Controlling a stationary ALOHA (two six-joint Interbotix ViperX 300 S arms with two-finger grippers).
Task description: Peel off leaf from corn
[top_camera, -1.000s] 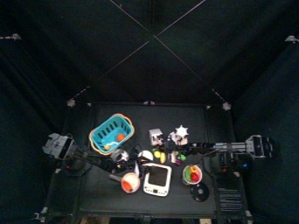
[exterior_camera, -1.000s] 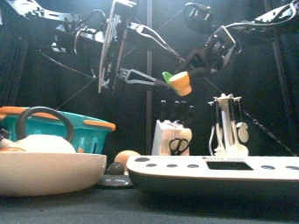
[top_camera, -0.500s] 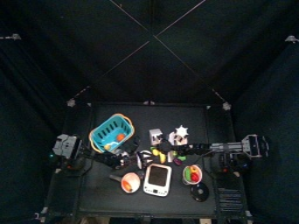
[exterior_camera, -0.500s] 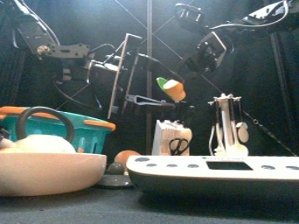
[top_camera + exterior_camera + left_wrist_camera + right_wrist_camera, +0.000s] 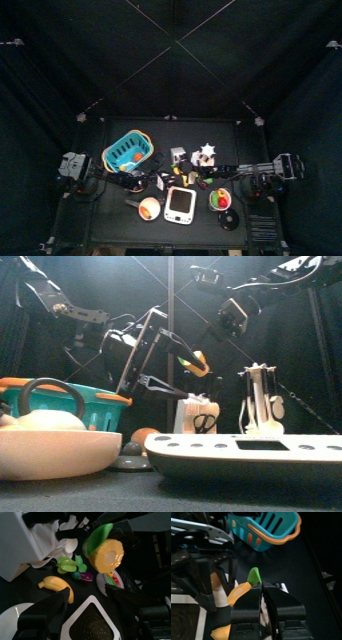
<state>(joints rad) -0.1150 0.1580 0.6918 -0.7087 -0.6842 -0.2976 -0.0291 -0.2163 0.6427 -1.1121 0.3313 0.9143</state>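
Close to the front camera sits a cream bowl [image 5: 56, 452], and beside it a flat white toy induction cooker takes up the table's front edge. Behind the bowl is the teal basket [image 5: 80, 404] with its orange rim. A small white holder with scissors [image 5: 198, 414] and a white rack of spoons [image 5: 261, 402] stand farther back.

Above them, in the air, is the corn [image 5: 195, 362]. It is yellow-orange, with a green leaf [image 5: 179, 358] sticking out at one end. The right gripper [image 5: 263, 592] pinches the corn, and its two black jaws are nearly closed, with the cob beside them. From that wrist, the leaf [image 5: 253, 575] pokes up past the jaw tips.

The left gripper [image 5: 150, 348] is just beside the corn, on the leaf's side. Its jaws are spread wide apart and hold nothing. From the left wrist, the corn [image 5: 109, 555] hangs ahead of the open jaws, above a toy banana [image 5: 57, 585] on the table.
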